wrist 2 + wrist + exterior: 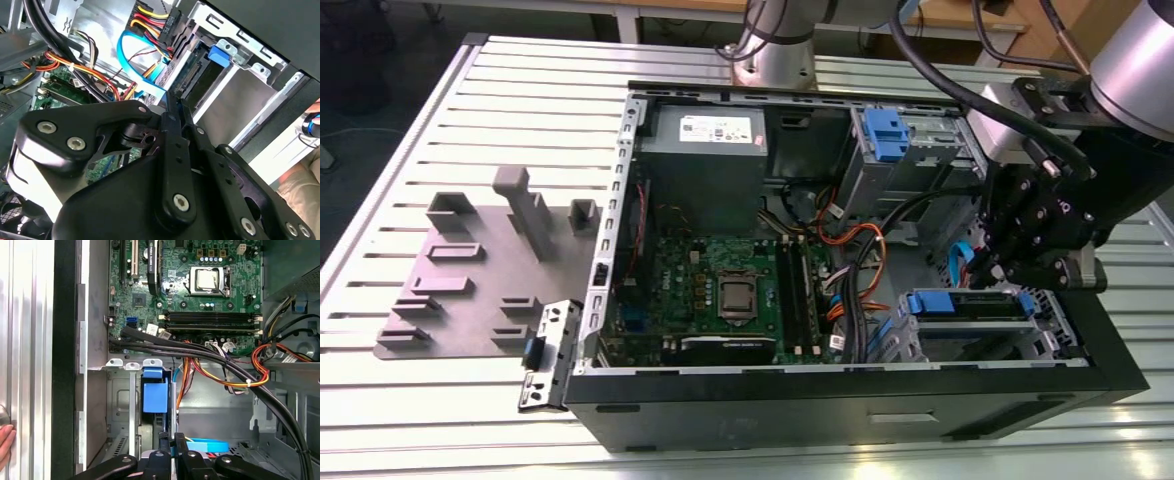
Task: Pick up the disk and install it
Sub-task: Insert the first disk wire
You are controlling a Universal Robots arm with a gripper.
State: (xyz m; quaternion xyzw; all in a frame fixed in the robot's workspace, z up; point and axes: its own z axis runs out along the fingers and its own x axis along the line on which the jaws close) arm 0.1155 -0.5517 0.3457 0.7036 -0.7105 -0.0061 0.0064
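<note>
The disk (pixel 970 306), grey metal in a blue carrier rail, lies in the lower drive bay of the open computer case (pixel 854 400), at the exterior view's right. The second wrist view shows the disk (pixel 194 67) by its connector edge, with the blue tab beside it. In the first wrist view the disk (pixel 155 392) shows by its blue rail. My gripper (pixel 1003 272) hovers just above that bay, apart from the disk. Both wrist views show the gripper (pixel 172 102) (pixel 172 437) shut, its thin black fingers pressed together with nothing between them.
Bundled cables (pixel 240 375) and a light-blue data cable (pixel 131 60) run close beside the gripper. A small blue clip (pixel 887 135) sits in the upper bay. The motherboard (pixel 720 290) fills part of the case floor. A person's hand (pixel 5 437) is over the table beside the case. A grey fixture (pixel 480 260) stands left.
</note>
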